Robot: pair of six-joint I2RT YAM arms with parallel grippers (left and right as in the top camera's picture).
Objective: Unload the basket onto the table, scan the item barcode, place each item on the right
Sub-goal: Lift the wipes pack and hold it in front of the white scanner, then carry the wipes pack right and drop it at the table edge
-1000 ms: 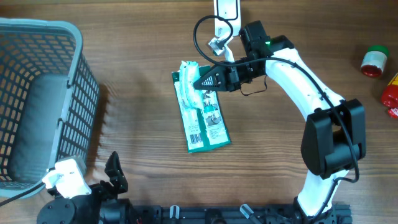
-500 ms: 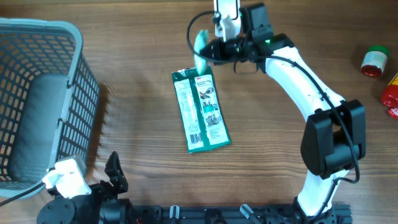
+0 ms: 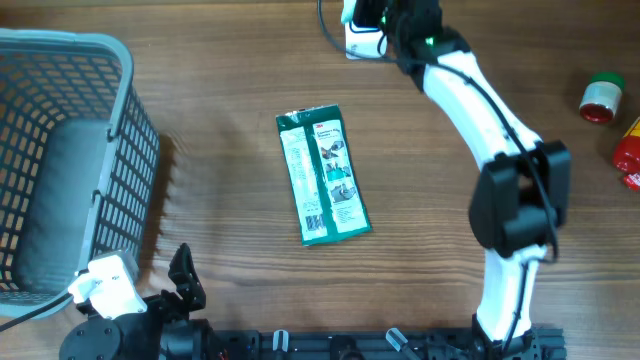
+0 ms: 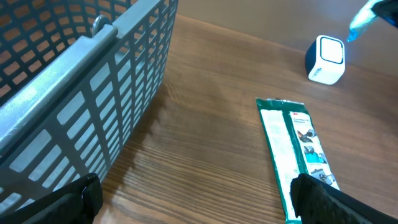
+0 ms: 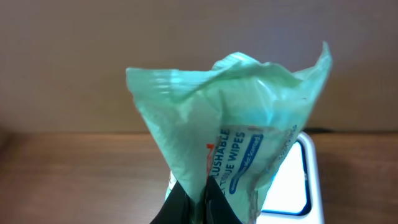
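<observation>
My right gripper [image 5: 208,200] is shut on the lower corner of a pale green pack of flushable wipes [image 5: 231,118], holding it up in front of the camera. Just behind the pack stands the white barcode scanner [image 5: 293,182] with its bright window. From overhead, the right arm [image 3: 470,90] reaches to the table's far edge, above the scanner [image 3: 360,38]; the pack itself is hard to make out there. The left wrist view catches the pack [image 4: 368,14] above and to the right of the scanner [image 4: 326,59]. My left gripper [image 4: 199,205] stands open and empty near the front edge.
A flat green-and-white packet [image 3: 322,175] lies mid-table, and its near end shows beside my left gripper's right finger [image 4: 339,199]. A grey mesh basket [image 3: 60,150] fills the left side. A red-and-green jar [image 3: 603,98] and a red bottle [image 3: 630,150] stand at the right edge.
The right gripper has moved the already raised wipes pack away from above the flat packet and carried it to the far edge, over the scanner. The left arm has stayed still.
</observation>
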